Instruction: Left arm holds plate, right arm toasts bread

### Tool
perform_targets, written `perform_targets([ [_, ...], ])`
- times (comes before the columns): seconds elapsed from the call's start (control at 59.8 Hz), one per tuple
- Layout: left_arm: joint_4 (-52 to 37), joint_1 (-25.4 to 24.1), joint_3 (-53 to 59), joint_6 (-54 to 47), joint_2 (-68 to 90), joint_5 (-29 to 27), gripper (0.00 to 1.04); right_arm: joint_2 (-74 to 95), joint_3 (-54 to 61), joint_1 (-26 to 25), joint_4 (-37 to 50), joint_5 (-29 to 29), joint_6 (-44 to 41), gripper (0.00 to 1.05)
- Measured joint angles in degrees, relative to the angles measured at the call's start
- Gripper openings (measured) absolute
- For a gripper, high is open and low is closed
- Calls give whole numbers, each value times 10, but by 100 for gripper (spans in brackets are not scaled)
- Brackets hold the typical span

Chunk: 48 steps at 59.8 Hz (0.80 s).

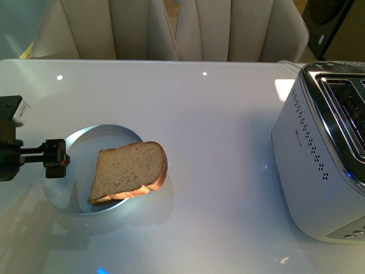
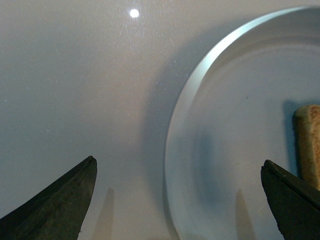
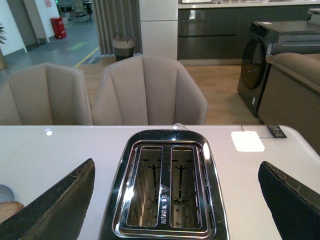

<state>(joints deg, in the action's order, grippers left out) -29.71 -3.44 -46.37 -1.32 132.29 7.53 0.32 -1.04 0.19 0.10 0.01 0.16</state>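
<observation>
A slice of light-brown bread lies on the pale blue-grey plate, leaning over its right rim. My left gripper sits open at the plate's left edge. In the left wrist view this gripper straddles the plate's rim, and the bread's crust shows by one jaw. The right arm is out of the front view. In the right wrist view my right gripper hangs open above the silver toaster, nothing between its jaws. Both toaster slots are empty.
The toaster stands at the table's right side. A white card lies behind it. Two beige chairs stand behind the far table edge. A washing machine is in the room beyond.
</observation>
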Motion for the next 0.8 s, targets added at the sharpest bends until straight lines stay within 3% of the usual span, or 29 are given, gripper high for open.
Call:
perform_targets([
  [0.167, 6, 7, -15, -4, 20, -1, 98, 0, 0, 0, 0, 0, 0, 96],
  [0.268, 17, 14, -33, -6, 33, -3, 91, 0, 0, 0, 0, 0, 0, 96],
  [0.602, 40, 29, -59, 8, 44, -10, 38, 0, 0, 0, 0, 0, 0, 96],
  [0.803, 49, 28, -64, 46, 44, 16, 9, 0, 0, 0, 0, 0, 0, 96],
])
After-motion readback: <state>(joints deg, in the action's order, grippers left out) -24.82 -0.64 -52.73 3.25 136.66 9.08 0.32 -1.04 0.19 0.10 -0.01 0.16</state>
